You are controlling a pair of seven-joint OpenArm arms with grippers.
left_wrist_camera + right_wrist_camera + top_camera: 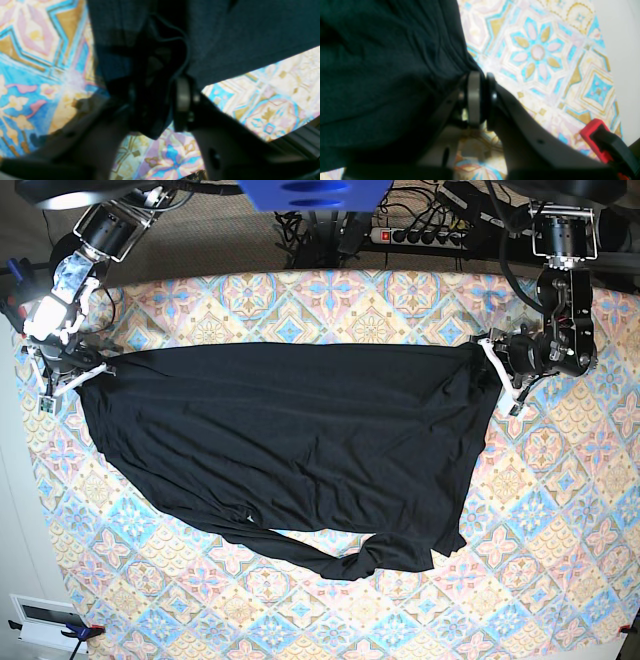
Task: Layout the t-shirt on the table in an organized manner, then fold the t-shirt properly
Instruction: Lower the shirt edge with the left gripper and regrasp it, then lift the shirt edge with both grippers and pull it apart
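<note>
The black t-shirt [280, 440] lies spread across the table [560, 520], its upper edge stretched between both grippers. The lower edge sags into a twisted bunch near the front. At the shirt's right corner in the base view, my left gripper [497, 370] has its jaws apart. In the left wrist view a dark fold of the t-shirt [250, 32] still hangs between the left gripper [153, 100] fingers. My right gripper [78, 372] holds the shirt's left corner. In the right wrist view the right gripper [481, 100] pads are pressed together on the t-shirt [382, 75] edge.
A red and black clamp [600, 135] grips the table edge near my right gripper. A power strip [430, 235] and cables lie behind the table's far edge. A black object [45, 620] sits off the front left corner.
</note>
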